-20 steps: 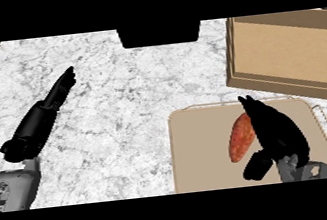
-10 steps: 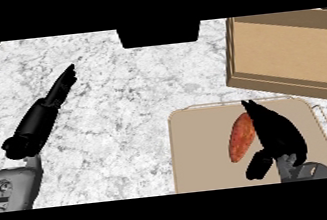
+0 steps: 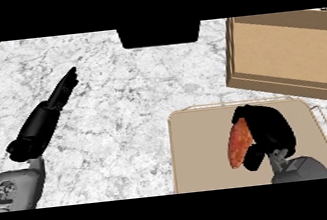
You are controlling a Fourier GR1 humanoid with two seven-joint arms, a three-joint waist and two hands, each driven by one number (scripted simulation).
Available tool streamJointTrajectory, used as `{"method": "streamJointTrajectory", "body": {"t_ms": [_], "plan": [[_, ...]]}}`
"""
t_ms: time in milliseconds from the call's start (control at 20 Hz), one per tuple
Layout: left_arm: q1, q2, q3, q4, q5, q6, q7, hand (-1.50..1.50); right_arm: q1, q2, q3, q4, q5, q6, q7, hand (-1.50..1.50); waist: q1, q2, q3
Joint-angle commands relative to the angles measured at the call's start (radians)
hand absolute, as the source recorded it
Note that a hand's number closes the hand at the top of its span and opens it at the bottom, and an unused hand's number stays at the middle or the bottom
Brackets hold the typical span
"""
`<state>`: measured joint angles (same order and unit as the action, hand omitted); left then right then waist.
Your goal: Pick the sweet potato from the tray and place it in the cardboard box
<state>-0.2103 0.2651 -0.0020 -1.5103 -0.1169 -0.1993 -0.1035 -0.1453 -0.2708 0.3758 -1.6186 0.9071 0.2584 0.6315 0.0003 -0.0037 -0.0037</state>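
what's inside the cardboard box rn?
Nothing visible: the cardboard box shows only bare brown floor, though part of it runs out of frame. The sweet potato is over the tray, right hand curled round it.

The sweet potato (image 3: 238,144), orange-red and elongated, stands lengthwise on the beige tray (image 3: 201,153), just left of the right hand (image 3: 268,128), whose fingers curl round it. The open cardboard box (image 3: 287,54) sits beyond that hand, just past the tray.

The right hand (image 3: 269,131) covered the sweet potato's (image 3: 238,144) three-o'clock side; the cardboard box (image 3: 286,51) ran off at three o'clock; the tray (image 3: 200,148) at six.
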Motion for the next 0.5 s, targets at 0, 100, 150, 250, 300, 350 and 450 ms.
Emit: {"method": "streamJointTrajectory", "body": {"t_ms": [0,100,150,250,300,350,450], "plan": [[-0.033,0.014,0.038,-0.010,0.025,-0.035,0.032,0.00,0.049,-0.009,0.020,-0.090,0.056,-0.020,-0.026,1.50,-0.003,0.002,0.004],[0.018,-0.026,-0.002,-0.051,-0.012,-0.005,0.036,0.00,0.003,0.020,0.040,0.003,0.119,-0.074,-0.061,1.50,0.002,0.003,0.004],[-0.036,-0.003,0.011,-0.016,-0.007,-0.027,0.054,0.00,-0.043,0.025,0.026,-0.038,0.110,-0.034,-0.035,1.50,0.000,0.003,0.004],[-0.014,0.004,0.025,0.000,-0.005,-0.017,0.011,0.00,-0.030,0.014,0.115,-0.083,0.116,-0.066,-0.136,1.50,0.001,0.003,0.004],[-0.016,0.010,0.022,0.003,0.008,-0.039,-0.002,0.00,-0.056,-0.030,0.132,-0.065,0.069,-0.063,-0.278,1.50,0.011,0.005,0.004],[-0.038,-0.017,0.006,-0.009,0.001,-0.017,0.025,0.00,-0.071,-0.069,0.155,-0.072,0.023,-0.029,-0.387,1.50,0.017,0.007,0.006],[-0.039,-0.018,-0.014,-0.017,-0.009,-0.027,0.017,0.00,-0.127,-0.064,0.248,-0.087,-0.003,0.001,-0.525,1.50,0.057,0.012,0.007]]}}
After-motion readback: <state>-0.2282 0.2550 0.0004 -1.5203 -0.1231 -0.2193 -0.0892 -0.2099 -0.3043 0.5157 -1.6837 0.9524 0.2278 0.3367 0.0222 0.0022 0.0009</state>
